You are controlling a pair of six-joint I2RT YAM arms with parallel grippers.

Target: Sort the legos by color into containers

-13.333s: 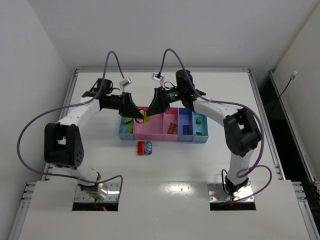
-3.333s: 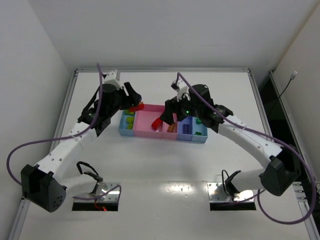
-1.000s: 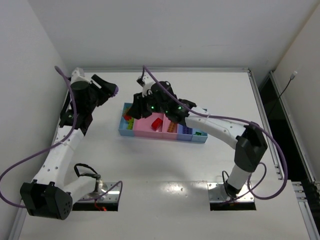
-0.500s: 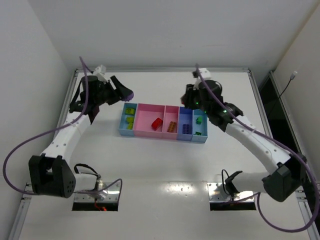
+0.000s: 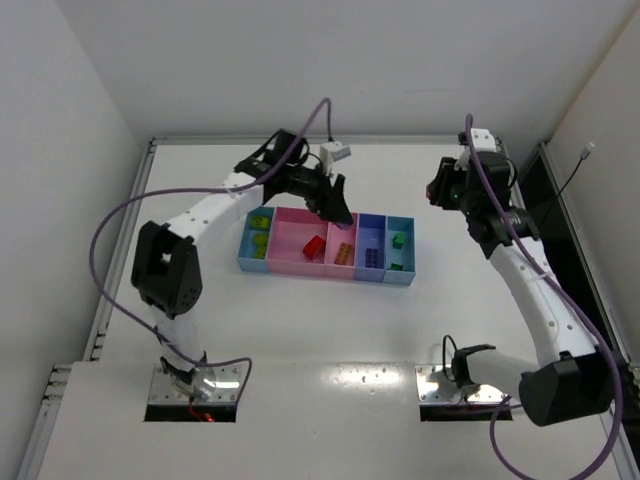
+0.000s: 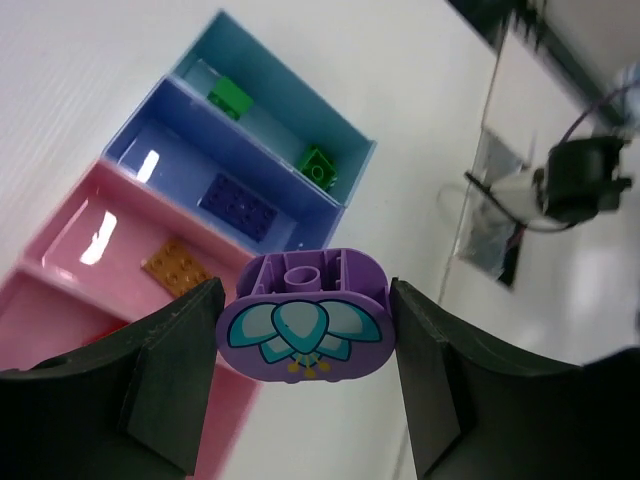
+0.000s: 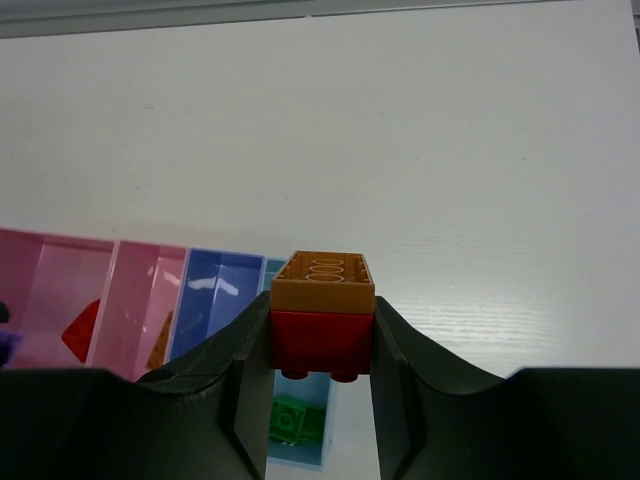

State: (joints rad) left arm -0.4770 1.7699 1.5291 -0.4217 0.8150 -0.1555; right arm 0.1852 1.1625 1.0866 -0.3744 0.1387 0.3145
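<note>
Bins (image 5: pixel 300 272) sit in a row on table (image 5: pixel 300 340), holding lime, red (image 5: pixel 314 247), orange, purple and green (image 5: pixel 398 240) legos. Left gripper (image 6: pixel 303 335) hovers over the pink and periwinkle bins, clamped on a rounded purple brick (image 6: pixel 303 300) with a flower print. From above, its body hides the far edge of the pink bins. Right gripper (image 7: pixel 322 345) is raised near the row's right end, pinching an orange-on-red stack (image 7: pixel 322 310). Purple cables (image 5: pixel 96 260) loop beside both arms.
</note>
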